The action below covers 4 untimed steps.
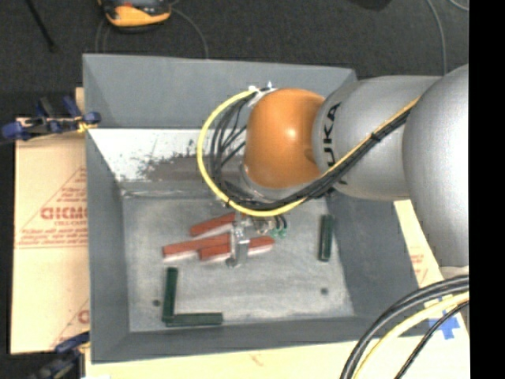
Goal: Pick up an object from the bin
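My gripper [239, 247] hangs low in the middle of the bin, under the orange wrist cover. Its metal fingers stand right at a cluster of red-brown flat sticks. One stick [210, 227] lies tilted just left of the fingers. A longer one [188, 249] lies below it, pointing left. A third piece [260, 245] shows at the fingers' right side. The fingers touch or overlap these sticks, but I cannot make out whether any stick is between them.
A dark green L-shaped piece [175, 306] lies near the bin's front left corner. A short dark green bar [325, 238] stands by the right wall. The arm and its cables cover the bin's back right part.
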Each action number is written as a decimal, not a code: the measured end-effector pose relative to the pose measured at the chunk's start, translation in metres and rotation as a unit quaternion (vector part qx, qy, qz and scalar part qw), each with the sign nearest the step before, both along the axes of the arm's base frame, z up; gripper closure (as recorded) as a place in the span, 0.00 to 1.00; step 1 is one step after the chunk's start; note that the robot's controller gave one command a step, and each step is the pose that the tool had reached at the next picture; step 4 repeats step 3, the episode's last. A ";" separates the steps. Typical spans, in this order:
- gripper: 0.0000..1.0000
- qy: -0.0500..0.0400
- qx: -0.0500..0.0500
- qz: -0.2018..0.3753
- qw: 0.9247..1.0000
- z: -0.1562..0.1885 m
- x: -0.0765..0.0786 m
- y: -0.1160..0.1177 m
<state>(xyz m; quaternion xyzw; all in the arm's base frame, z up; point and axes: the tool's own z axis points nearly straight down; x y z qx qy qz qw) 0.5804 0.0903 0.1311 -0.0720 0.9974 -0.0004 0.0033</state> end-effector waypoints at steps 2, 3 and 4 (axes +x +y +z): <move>1.00 -0.004 0.003 -0.102 0.995 -0.054 -0.002 0.004; 1.00 0.003 0.000 -0.088 0.996 0.136 -0.003 -0.013; 1.00 0.003 0.000 -0.088 0.996 0.136 -0.003 -0.013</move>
